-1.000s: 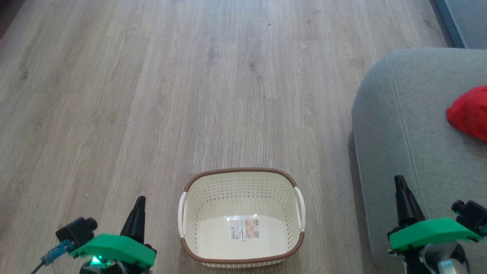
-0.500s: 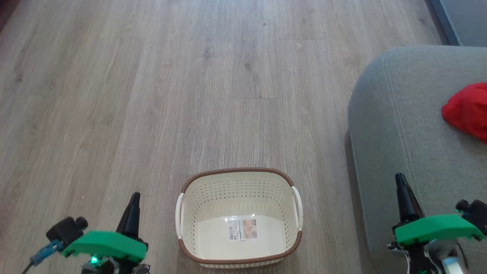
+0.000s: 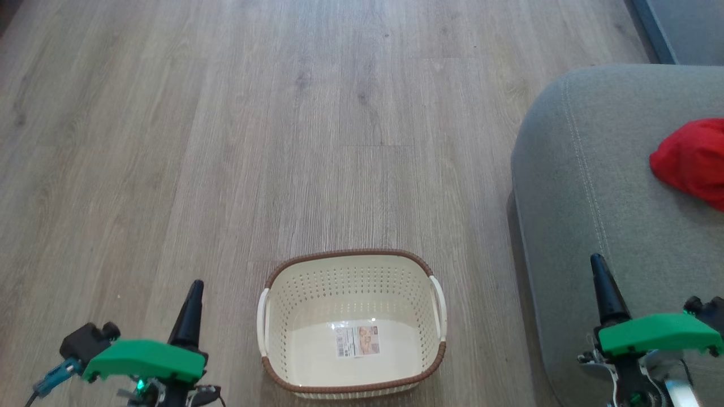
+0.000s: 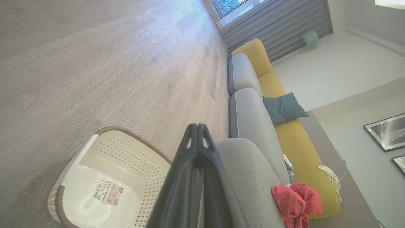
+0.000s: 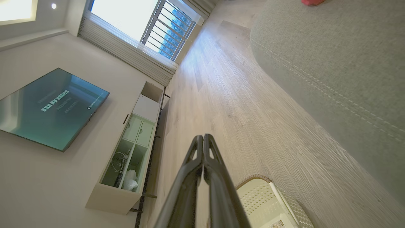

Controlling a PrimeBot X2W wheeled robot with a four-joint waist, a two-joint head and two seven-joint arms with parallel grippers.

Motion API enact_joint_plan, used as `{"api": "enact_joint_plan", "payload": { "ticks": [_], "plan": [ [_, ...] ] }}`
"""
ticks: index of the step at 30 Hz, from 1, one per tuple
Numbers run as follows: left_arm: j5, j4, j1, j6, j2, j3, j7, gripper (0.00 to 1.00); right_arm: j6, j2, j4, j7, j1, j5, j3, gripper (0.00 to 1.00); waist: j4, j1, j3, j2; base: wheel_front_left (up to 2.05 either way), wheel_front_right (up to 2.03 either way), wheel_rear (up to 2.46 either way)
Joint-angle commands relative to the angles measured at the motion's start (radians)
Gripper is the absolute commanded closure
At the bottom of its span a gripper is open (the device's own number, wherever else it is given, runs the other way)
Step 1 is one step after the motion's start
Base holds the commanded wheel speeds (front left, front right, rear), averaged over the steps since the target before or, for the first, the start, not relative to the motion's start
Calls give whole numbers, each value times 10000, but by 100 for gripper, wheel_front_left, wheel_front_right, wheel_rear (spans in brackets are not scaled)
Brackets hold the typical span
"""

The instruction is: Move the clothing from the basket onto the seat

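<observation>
My head camera has turned slightly right: the basket [image 3: 350, 252], seat [image 3: 594, 198] and red clothing [image 3: 690, 158] sit further left in view. My right gripper [image 3: 597, 261] now reaches further over the seat.

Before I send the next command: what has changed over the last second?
The head view shifted slightly, so the basket, seat and clothing all slid a little left in the picture; they themselves did not move. The left claw and right claw drifted slightly outward, away from the basket. Nothing was grasped or released. Unchanged: both claws shut and holding nothing, the basket holding only its label, the clothing lying on the seat.
</observation>
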State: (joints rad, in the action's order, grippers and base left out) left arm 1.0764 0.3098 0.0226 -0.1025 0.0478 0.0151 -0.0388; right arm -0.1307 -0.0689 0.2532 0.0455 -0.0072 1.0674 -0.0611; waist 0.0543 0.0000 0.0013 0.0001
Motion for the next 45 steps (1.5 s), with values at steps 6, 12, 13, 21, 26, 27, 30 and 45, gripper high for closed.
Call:
{"api": "enact_joint_plan", "payload": {
  "ticks": [6, 12, 13, 21, 26, 27, 30, 45],
  "plan": [
    [768, -385, 589, -89, 23, -411, 212, 100, -1, -18, -282, -229, -597, 792, -10, 100, -67, 0, 2, -1, 0, 0, 0],
    [1385, -420, 625, -115, 23, -530, 389, 100, -1, 5, -255, -409, -652, 1422, -75, 100, -132, 0, 4, -1, 0, 0, 0],
    [1488, -426, 631, -119, 23, -550, 419, 100, -1, 9, -251, -439, -661, 1527, -86, 100, -142, 0, 5, -1, 0, 0, 0],
    [2311, -472, 680, -154, 23, -709, 655, 100, -1, 40, -215, -679, -735, 2367, -173, 100, -228, 0, 7, -1, 0, 0, 0],
    [2822, -501, 709, -176, 23, -807, 802, 100, -1, 60, -193, -829, -780, 2889, -227, 100, -282, 0, 9, -1, 0, 0, 0],
    [2924, -507, 715, -180, 23, -827, 832, 100, -1, 64, -189, -859, -790, 2993, -238, 100, -293, 0, 10, -1, 0, 0, 0],
    [3233, -524, 734, -193, 23, -886, 920, 100, 0, 76, -176, -949, -817, 3308, -271, 100, -325, 0, 11, -1, 0, 0, 0],
    [4776, -612, 824, -259, 24, -1183, 1364, 100, 0, 136, -109, -1401, -955, 4882, -436, 100, -486, 0, 16, -1, 0, 0, 0]
  ]
}}
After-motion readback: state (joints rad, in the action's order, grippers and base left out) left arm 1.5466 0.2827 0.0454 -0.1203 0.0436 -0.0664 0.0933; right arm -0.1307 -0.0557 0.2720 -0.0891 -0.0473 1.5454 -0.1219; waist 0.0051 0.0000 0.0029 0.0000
